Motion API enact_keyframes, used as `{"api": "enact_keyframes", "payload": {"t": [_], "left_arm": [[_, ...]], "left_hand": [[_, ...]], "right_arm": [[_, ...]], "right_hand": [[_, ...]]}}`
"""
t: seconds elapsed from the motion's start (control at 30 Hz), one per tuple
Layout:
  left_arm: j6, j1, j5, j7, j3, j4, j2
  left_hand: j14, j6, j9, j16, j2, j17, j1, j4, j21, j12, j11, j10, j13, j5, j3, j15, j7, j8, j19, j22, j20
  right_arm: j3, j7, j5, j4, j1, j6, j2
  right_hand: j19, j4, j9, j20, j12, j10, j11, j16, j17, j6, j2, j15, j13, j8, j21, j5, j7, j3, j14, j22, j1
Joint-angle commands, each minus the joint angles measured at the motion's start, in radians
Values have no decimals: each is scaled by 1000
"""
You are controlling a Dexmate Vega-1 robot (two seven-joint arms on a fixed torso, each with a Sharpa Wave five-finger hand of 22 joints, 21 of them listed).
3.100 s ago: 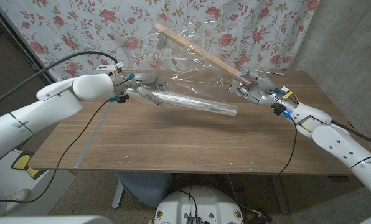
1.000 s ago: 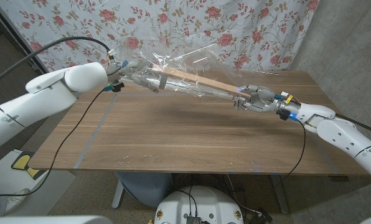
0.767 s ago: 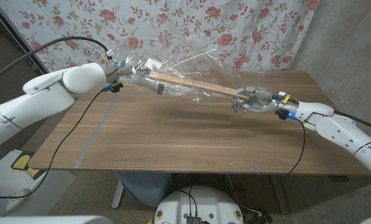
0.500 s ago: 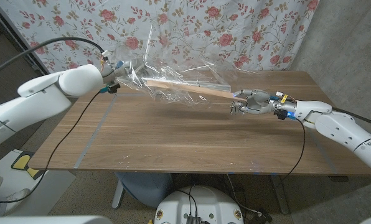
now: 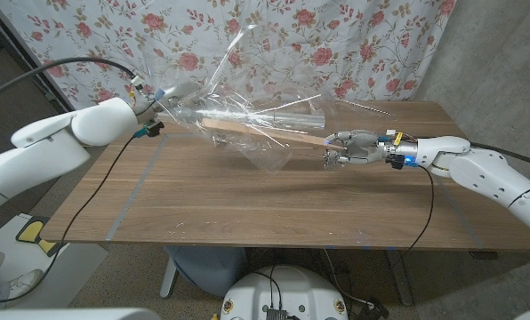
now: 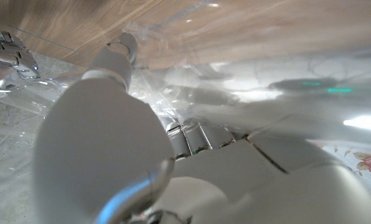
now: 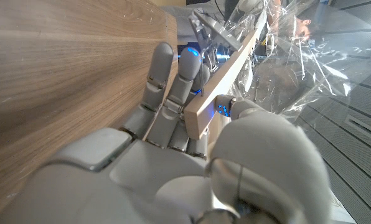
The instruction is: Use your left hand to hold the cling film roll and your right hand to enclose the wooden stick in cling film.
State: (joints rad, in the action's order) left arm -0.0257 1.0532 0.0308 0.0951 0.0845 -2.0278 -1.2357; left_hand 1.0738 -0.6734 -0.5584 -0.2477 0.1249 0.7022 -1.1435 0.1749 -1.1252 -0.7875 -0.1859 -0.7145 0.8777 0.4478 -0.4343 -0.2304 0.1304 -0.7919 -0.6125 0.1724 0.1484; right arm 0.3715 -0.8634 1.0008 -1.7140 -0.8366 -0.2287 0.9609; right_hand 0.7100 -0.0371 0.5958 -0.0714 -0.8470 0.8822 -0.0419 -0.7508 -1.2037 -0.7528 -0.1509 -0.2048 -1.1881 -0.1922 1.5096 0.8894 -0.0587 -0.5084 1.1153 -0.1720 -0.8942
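Right hand [image 5: 352,148] grips the wooden stick [image 5: 263,130] by its end; left hand [image 5: 155,107] holds the cling film roll [image 5: 247,116] above the surface [image 5: 247,196].

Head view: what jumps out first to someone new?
The crumpled sheet of cling film billowing above the table's far-left part, stretched between the two arms. The left robot hand holds the cling film roll in the air, and the right robot hand grips one end of the wooden stick, whose other end runs into the film.

Film-draped wooden stick [image 5: 263,130] between left robot hand [image 5: 155,109] and right robot hand [image 5: 352,148]
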Motion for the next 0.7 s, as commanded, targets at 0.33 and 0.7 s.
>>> {"api": "enact_keyframes", "payload": {"t": [0.33, 0.7], "left_arm": [[-76, 72, 6, -2, -79, 39, 31], [-121, 104, -17, -37, -120, 45, 77]], "left_hand": [[12, -25, -64, 5, -132, 5, -105, -20, -8, -2, 6, -13, 4, 7, -30, -1, 21, -106, 6, 1, 0], [12, -24, -65, 9, -131, 5, -106, -19, -11, -1, 1, -11, 5, 8, -30, -1, 22, -107, 7, 1, 0]], "right_arm": [[60, 62, -37, -7, 52, -42, -16], [64, 112, -51, 1, 60, -78, 0]], "right_hand": [[-4, 172, 3, -49, -51, 42, -45, -19, -2, -67, -27, -15, -3, -6, 12, 7, 59, -320, -12, -3, -8], [-3, 172, 4, -48, -57, 42, -47, -25, 1, -68, -28, -15, -3, -7, 15, 8, 58, -321, -16, -3, -6]]}}
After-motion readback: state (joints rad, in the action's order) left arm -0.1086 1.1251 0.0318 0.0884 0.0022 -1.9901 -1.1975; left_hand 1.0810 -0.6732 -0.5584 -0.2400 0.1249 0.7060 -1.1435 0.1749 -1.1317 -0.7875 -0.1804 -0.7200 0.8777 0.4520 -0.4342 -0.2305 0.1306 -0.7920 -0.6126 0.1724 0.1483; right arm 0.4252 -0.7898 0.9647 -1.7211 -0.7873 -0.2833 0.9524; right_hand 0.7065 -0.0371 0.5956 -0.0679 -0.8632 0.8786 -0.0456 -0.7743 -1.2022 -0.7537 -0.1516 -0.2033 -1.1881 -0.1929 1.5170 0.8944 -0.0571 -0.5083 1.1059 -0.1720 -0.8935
